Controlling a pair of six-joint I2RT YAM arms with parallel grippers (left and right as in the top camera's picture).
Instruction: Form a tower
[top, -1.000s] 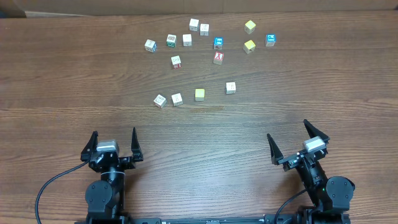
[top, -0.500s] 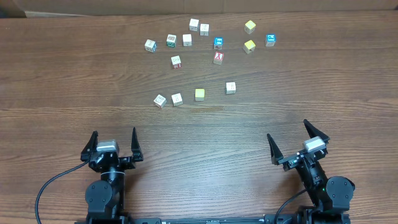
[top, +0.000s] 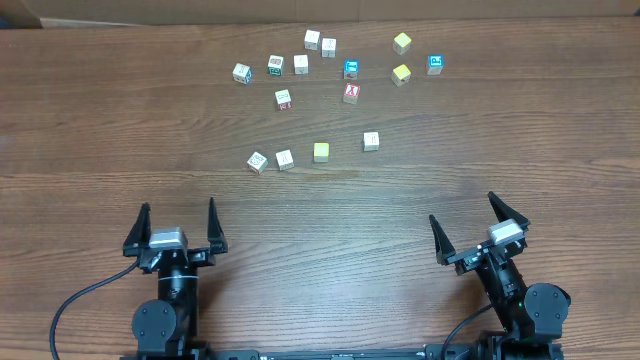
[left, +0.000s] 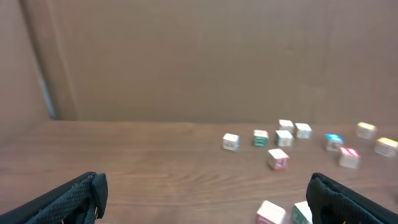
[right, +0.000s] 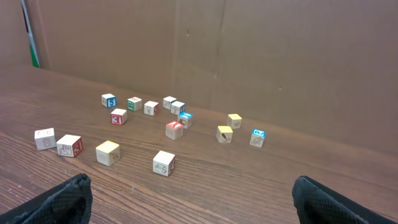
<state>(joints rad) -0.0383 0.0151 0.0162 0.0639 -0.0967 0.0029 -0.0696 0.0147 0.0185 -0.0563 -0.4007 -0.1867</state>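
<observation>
At the near edge of the worktop (top: 100, 120) sit the left pincer (top: 177, 207) and the right pincer (top: 462, 208). Both have their fingers spread wide apart, with nothing between them. Both are well nearer than the yellow cube (top: 321, 152), one to its left and one to its right. In the blurred left wrist view, dark fingertips (left: 68, 202) fill the bottom corners. The right wrist view shows its own fingertips (right: 56, 199) the same way.

The tower is not yet begun: every cube lies singly on the wood, none on another. The yellow cube sits in a loose row. The red-sided cube (top: 285, 159) is near on its left, the row-end cube (top: 258, 162) is just past that, and the lone pale cube (top: 371, 141) is off to its right and slightly farther.

Farther from the yellow cube and to its left lies the green-marked cube (top: 283, 99). Farther and a little right lies the red-marked cube (top: 351, 93), with the blue-topped cube (top: 351, 69) beyond it.

Well beyond the yellow cube on its left are the leftmost cube (top: 242, 73), the green-framed cube (top: 276, 65) and the plain cube (top: 301, 64). The farthest pair (top: 312, 39) lie close together past them. Well beyond it on its right are the second yellow cube (top: 401, 74), the blue-faced cube (top: 435, 64) and the third yellow cube (top: 402, 43).

Past everything stands a brown board (right: 249, 50).
</observation>
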